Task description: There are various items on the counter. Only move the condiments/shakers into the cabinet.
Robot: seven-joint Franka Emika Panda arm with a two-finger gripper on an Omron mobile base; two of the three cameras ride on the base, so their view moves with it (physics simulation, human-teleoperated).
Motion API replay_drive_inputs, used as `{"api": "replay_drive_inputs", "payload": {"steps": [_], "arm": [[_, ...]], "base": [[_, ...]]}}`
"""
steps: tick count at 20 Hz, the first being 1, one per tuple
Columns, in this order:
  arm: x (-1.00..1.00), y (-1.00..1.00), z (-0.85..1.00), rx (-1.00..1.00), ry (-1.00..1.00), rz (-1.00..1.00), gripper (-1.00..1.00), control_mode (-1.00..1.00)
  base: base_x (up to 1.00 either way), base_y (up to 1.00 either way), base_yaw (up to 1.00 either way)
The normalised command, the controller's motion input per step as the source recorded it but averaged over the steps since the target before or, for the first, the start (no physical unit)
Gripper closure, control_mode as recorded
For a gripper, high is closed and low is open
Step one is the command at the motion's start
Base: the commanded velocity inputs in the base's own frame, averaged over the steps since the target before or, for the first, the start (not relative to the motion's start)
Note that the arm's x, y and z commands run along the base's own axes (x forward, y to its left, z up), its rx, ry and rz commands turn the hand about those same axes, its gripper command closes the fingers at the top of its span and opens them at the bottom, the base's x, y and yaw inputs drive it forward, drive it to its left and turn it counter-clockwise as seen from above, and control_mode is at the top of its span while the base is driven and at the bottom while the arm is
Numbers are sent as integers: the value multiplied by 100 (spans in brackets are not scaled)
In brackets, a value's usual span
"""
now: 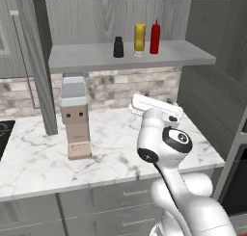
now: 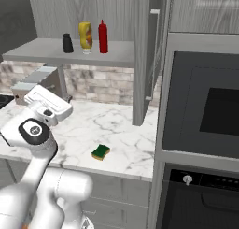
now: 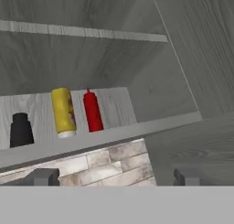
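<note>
The slim red bottle (image 1: 155,37) (image 2: 103,37) (image 3: 93,111), the yellow bottle (image 1: 139,38) (image 2: 85,36) (image 3: 63,111) and the short black shaker (image 1: 118,47) (image 2: 68,43) (image 3: 21,130) stand upright in a row on the cabinet's light-grey shelf board (image 1: 91,57) (image 2: 42,51) (image 3: 119,135). My gripper (image 3: 116,176) is open and holds nothing, its fingertips (image 3: 43,176) spread wide. It hangs below and in front of the shelf, pointing up at the bottles. The white hand (image 1: 155,108) (image 2: 48,103) hovers over the marble counter (image 1: 38,153) (image 2: 119,125).
The tall beige-and-grey appliance (image 1: 75,119) (image 2: 33,84) stands on the counter's left part. A green-and-yellow sponge (image 2: 101,152) lies near the front edge. An open cabinet door (image 1: 38,61) (image 2: 142,60) stands on each side of the shelf. A built-in oven (image 2: 205,111) fills the right.
</note>
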Motion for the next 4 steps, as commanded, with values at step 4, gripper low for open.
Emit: {"api": "replay_drive_inputs", "payload": {"steps": [4], "arm": [[-19, -10, 0, 5, -9, 0, -100, -100]], "base": [[0, 0, 0]]}}
